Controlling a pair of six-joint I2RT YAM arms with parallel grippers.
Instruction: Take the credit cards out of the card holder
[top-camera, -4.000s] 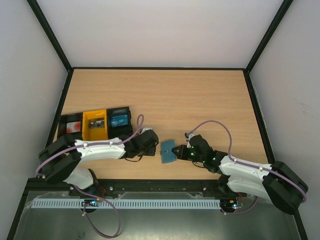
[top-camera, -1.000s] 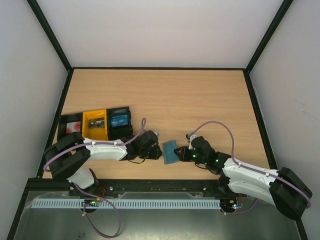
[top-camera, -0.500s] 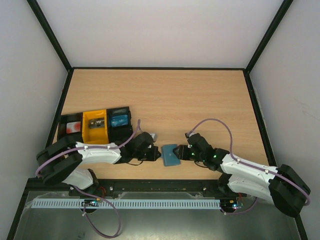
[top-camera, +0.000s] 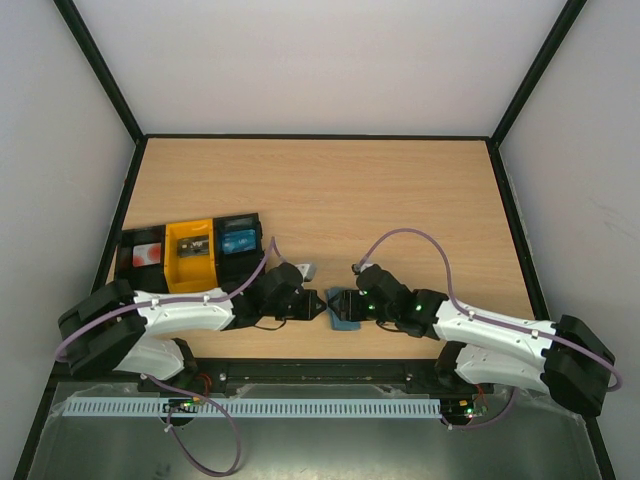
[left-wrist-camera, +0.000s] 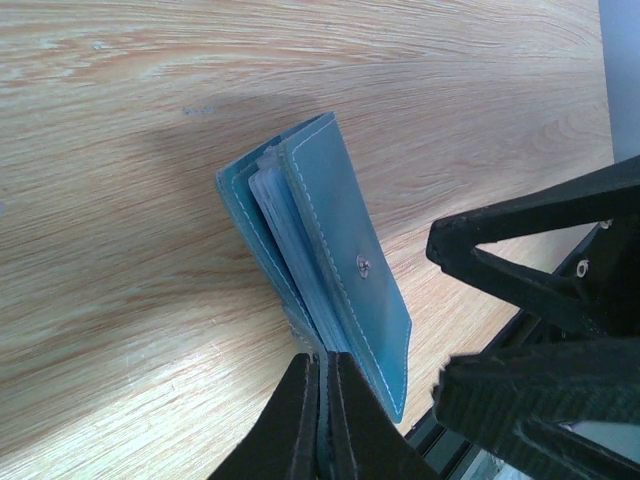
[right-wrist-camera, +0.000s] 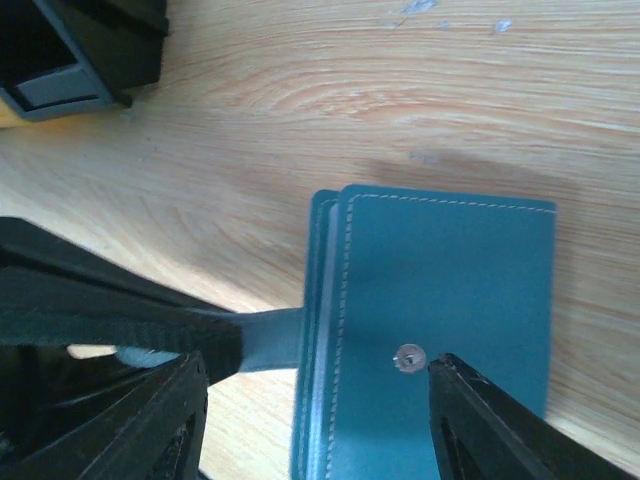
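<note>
The teal-blue card holder (top-camera: 345, 310) lies near the table's front edge, between the two arms. My left gripper (top-camera: 320, 304) is shut on its paler tab (right-wrist-camera: 268, 338), which sticks out of the holder's left side. In the left wrist view the holder (left-wrist-camera: 345, 250) has its broad face up, and pale credit card edges (left-wrist-camera: 283, 232) show between its flaps. My right gripper (right-wrist-camera: 318, 378) is open and astride the holder (right-wrist-camera: 450, 290). One right fingertip (right-wrist-camera: 470, 400) rests by the metal snap (right-wrist-camera: 407, 356); the other fingertip (right-wrist-camera: 165, 400) is off the holder's left edge.
A row of three trays sits at the left: black (top-camera: 143, 254), yellow (top-camera: 190, 250) and black (top-camera: 240, 240), each holding something small. A black tray corner (right-wrist-camera: 90, 50) shows in the right wrist view. The table's front rail (top-camera: 320, 372) runs just in front of the holder.
The left gripper has shut on the holder's tab. The right gripper has let go, opened, and moved left over the holder, which shifted slightly.
</note>
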